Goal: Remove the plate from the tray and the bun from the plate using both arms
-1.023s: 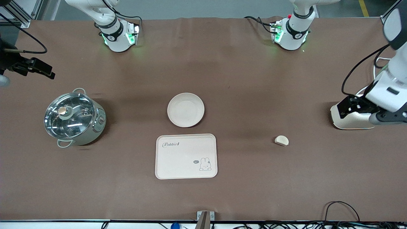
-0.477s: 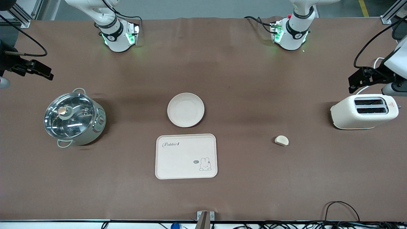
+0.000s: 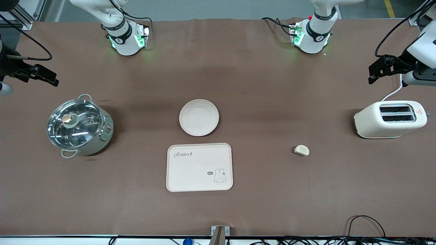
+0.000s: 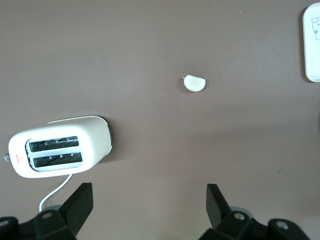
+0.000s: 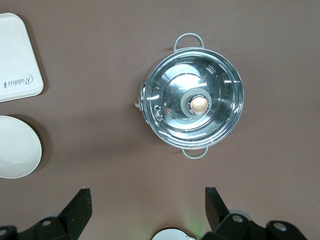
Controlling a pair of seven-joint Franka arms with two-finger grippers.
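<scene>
Brown table [image 3: 259, 85]: plate [image 3: 199, 117] off tray [image 3: 199, 167], just beside it; bun [image 3: 301, 150] apart, nearer toaster [image 3: 390, 119]. Left gripper [image 3: 379, 69] and right gripper [image 3: 42, 76] spread, empty, raised over table ends. Apparently finished; best kept clear.

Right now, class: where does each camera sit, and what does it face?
Front: high across the table, facing both arm bases; cream rectangular tray at centre.
Left wrist: above white toaster and pale half-round bun; own open jaws show.
Right wrist: above glass-lidded pot; own open jaws show.
Wrist views share the tray.
</scene>
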